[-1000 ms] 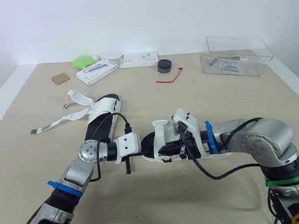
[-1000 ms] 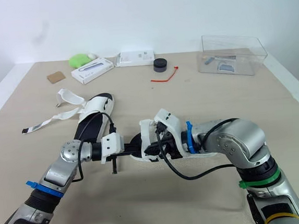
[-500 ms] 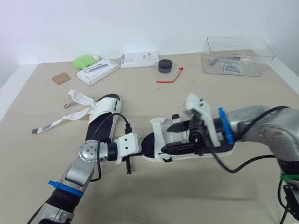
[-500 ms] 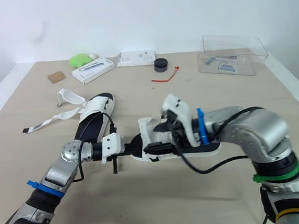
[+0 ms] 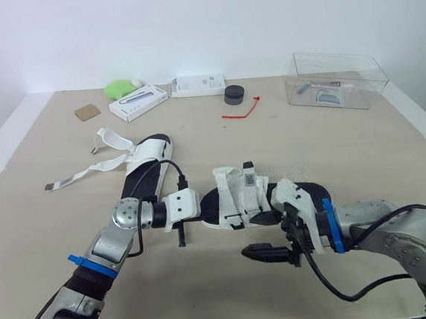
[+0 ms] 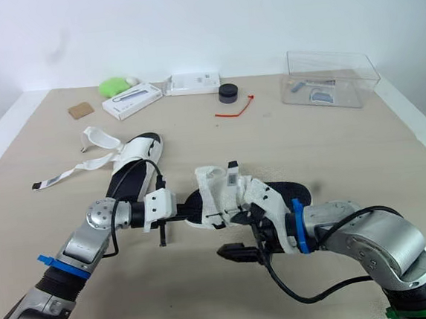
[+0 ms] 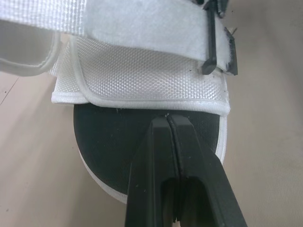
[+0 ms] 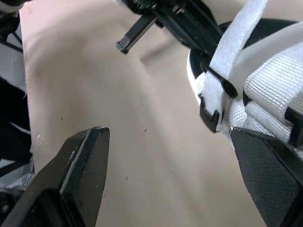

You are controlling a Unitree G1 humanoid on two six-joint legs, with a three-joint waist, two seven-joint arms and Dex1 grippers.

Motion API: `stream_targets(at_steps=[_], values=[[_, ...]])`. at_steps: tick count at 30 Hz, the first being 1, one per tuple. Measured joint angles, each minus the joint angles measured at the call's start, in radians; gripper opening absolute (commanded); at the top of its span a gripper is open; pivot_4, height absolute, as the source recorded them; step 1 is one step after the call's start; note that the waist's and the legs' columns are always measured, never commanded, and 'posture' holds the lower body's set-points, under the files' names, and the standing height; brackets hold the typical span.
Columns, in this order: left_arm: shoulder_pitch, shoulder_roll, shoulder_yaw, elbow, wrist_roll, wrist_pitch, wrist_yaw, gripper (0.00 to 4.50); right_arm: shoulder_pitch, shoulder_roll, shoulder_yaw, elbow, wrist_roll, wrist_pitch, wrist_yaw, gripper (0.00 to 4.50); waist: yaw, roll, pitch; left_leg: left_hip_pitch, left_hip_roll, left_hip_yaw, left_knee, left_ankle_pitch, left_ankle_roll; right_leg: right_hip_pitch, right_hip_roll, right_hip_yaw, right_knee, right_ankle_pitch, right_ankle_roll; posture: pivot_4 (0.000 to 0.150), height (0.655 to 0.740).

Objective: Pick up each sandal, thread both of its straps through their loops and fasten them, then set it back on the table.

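Observation:
A black-soled sandal (image 5: 299,194) lies mid-table, its two white straps (image 5: 240,193) wrapped over the front part. My left gripper (image 7: 168,117) is shut, its tips on the toe sole at the hem of the white upper. My right gripper (image 5: 263,237) hovers just in front of the sandal, apart from it. It stands wide open with nothing between its fingers (image 8: 85,156). A second sandal (image 5: 145,173) lies farther left, its white straps (image 5: 109,149) loose and spread on the table.
At the back stand a clear plastic box (image 5: 338,79), a black round lid (image 5: 234,94), a red tie (image 5: 241,112), two white boxes (image 5: 138,102) (image 5: 198,84), a green object (image 5: 121,87) and a brown card (image 5: 87,111).
My right gripper has let go of the straps, opened wide and drawn back toward the table's near edge. The straps now rest on the sandal. The left arm has not moved.

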Motion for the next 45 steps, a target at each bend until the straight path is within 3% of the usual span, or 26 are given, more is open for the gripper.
stream_targets(at_steps=[17,18,20,21,27,28,45], values=[[-0.010,0.012,0.003,0.008,0.001,0.000,0.003,0.00,-0.041,0.100,0.044,0.030,-0.007,0.029,-0.073,4.36,-0.004,0.000,0.000,0.002,0.005,0.000,0.000,0.001,0.000,0.001,0.005,0.001,0.001,0.003,-0.004,0.150,0.7400],[-0.009,0.014,0.007,0.007,0.002,0.000,0.004,0.00,-0.050,0.107,0.051,0.040,-0.009,0.034,-0.079,3.85,-0.007,0.000,0.000,0.003,0.005,0.000,0.000,0.002,0.001,0.001,0.005,0.001,0.001,0.003,-0.005,0.150,0.7400],[-0.007,0.014,0.008,0.006,0.003,0.002,0.006,0.00,-0.057,0.120,0.057,0.054,-0.017,0.045,-0.099,3.53,-0.008,0.000,-0.001,0.005,0.006,0.000,0.000,0.002,0.002,0.002,0.006,0.001,0.001,0.004,-0.005,0.150,0.7400],[-0.006,0.015,0.010,0.005,0.003,0.003,0.007,0.00,-0.062,0.130,0.056,0.062,-0.019,0.056,-0.115,2.84,-0.009,0.000,-0.001,0.005,0.006,0.000,0.000,0.002,0.002,0.002,0.006,0.001,0.001,0.004,-0.005,0.150,0.7400],[0.011,0.014,0.009,-0.020,0.005,0.007,0.016,0.00,-0.063,0.171,0.066,0.111,-0.022,0.152,-0.182,0.33,-0.008,0.001,-0.002,0.001,0.005,0.000,0.000,0.002,0.001,0.000,0.006,0.002,0.001,0.002,-0.005,0.150,0.7400],[0.012,0.014,0.008,-0.022,0.005,0.007,0.015,0.00,-0.063,0.176,0.065,0.111,-0.019,0.161,-0.184,0.12,-0.008,0.001,-0.002,0.001,0.005,0.000,0.000,0.002,0.000,0.000,0.006,0.002,0.001,0.002,-0.005,0.150,0.7400],[0.013,0.012,0.007,-0.024,0.005,0.008,0.017,0.00,-0.093,0.202,0.026,0.120,0.022,0.230,-0.203,0.12,-0.008,0.001,-0.002,0.000,0.004,0.000,0.000,0.001,0.000,0.000,0.004,0.002,0.001,0.001,-0.003,0.150,0.7400]])
